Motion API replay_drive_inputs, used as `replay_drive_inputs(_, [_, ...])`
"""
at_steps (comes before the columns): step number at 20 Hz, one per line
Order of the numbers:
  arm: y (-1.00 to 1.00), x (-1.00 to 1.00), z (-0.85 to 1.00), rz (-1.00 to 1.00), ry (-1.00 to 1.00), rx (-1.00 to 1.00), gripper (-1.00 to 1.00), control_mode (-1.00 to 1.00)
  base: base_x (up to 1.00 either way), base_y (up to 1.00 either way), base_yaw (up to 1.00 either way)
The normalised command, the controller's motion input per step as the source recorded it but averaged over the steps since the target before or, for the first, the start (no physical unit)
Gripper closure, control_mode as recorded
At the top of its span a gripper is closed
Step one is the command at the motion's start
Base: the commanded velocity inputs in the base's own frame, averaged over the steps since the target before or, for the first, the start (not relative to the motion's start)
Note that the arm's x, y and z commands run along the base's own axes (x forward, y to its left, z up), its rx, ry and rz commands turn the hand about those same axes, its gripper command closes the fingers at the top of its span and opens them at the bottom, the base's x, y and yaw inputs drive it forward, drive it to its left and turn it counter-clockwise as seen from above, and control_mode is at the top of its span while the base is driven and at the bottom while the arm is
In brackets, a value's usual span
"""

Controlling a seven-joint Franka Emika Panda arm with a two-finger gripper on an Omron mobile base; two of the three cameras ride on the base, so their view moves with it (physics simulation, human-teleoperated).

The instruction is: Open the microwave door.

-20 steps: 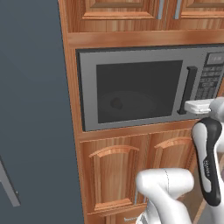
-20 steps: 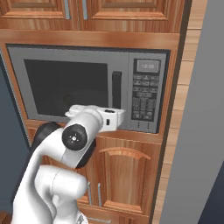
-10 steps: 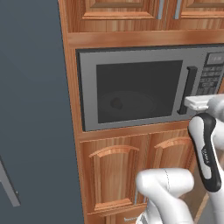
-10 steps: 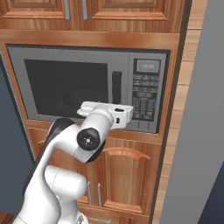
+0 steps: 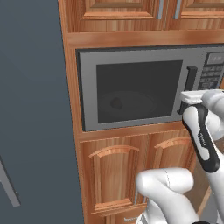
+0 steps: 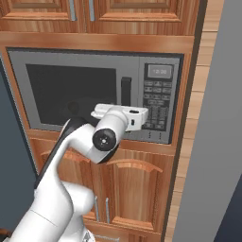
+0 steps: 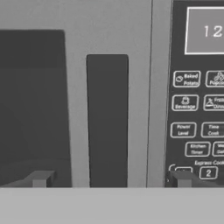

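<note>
The microwave door (image 5: 133, 89) sits flush in its grey frame, closed, built into a wooden cabinet wall (image 5: 127, 39). It takes up the left and middle of the microwave front; the keypad panel (image 6: 158, 101) lies just to its right. Upper cabinet doors (image 6: 137, 9) run above, lower cabinet doors (image 5: 113, 175) below.

The door is wider than tall, long axis horizontal, face toward the robot. Its dark glass window (image 5: 138, 89) fills most of the panel. The black bar handle (image 7: 107, 120) stands upright, long axis vertical, on the strip of grey frame between the window and the keypad.

Edges: in the hand view the seam between door and keypad panel runs vertically just right of the handle. A grey margin separates the handle from the window edge on its left.

Room to move: a dark blue-grey fridge front flanks the cabinet on the left in the left base view, and a grey wall (image 6: 215, 142) stands close on the right in the right base view. Space in front of the door is taken only by the arm.

The claw (image 7: 109, 178) is at the lower part of the handle, spread wide. One fingertip (image 7: 41, 178) shows over the window side, the other over the keypad side, with the handle between them. No contact with the handle can be made out.
</note>
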Motion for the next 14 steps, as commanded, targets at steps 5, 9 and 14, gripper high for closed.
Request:
replay_drive_inputs(5, [0.02, 0.53, 0.0, 0.0, 0.0, 0.0, -1.0, -1.0, 0.0, 0.0, 0.0])
replay_drive_inputs(9, [-0.01, 0.54, 0.0, 0.01, 0.0, 0.0, -1.0, -1.0, 0.0, 0.0, 0.0])
replay_drive_inputs(14, [0.0, 0.53, 0.0, 0.01, 0.01, 0.0, -1.0, -1.0, 0.0, 0.0, 0.0])
